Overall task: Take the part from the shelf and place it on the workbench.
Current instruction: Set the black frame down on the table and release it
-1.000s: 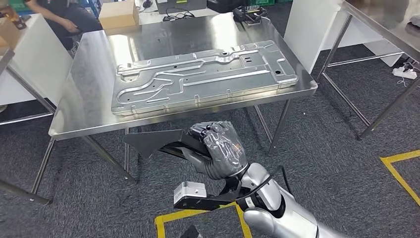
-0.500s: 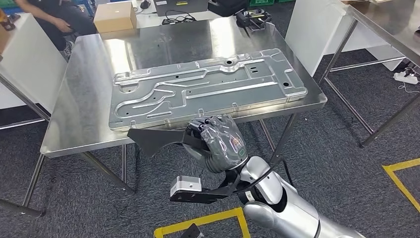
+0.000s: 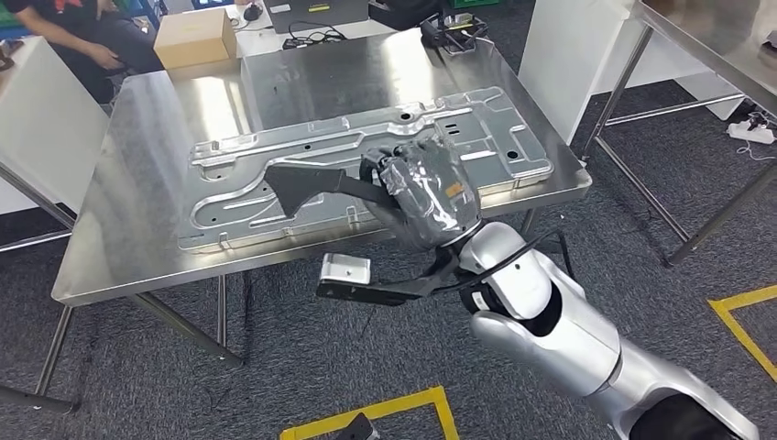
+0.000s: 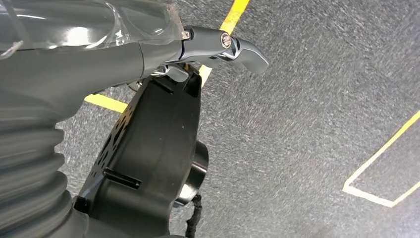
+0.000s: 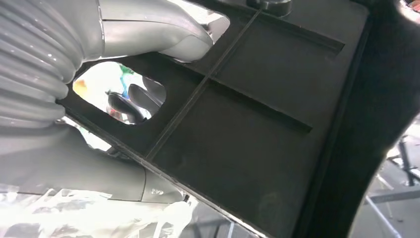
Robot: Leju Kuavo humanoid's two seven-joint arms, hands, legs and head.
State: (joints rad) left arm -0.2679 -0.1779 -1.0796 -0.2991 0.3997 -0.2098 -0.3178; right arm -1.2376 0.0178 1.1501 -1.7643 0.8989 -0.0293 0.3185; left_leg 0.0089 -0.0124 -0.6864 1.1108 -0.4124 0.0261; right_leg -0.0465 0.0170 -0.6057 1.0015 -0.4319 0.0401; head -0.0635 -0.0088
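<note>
My right hand [image 3: 426, 188], wrapped in clear plastic, grips a flat black part [image 3: 298, 183] by one end. The part sticks out to the left, held a little above a large stamped metal plate [image 3: 476, 137] that lies on the steel workbench [image 3: 147, 183]. In the right wrist view the black part [image 5: 257, 114] shows its ribbed face close up, with my thumb [image 5: 148, 29] pressed on it beside a cut-out. My left hand [image 4: 99, 54] hangs over the grey carpet; one grey finger shows stretched out, with a second fingertip below it.
A cardboard box [image 3: 195, 38] and a black tool [image 3: 454, 27] sit at the bench's far edge. A person [image 3: 73, 37] sits at the back left. A second steel table [image 3: 715, 55] stands to the right. Yellow tape [image 3: 742, 312] marks the carpet.
My right hand has risen a little with the black part, and now shows against the metal plate in the head view. The view has shifted nearer to the bench.
</note>
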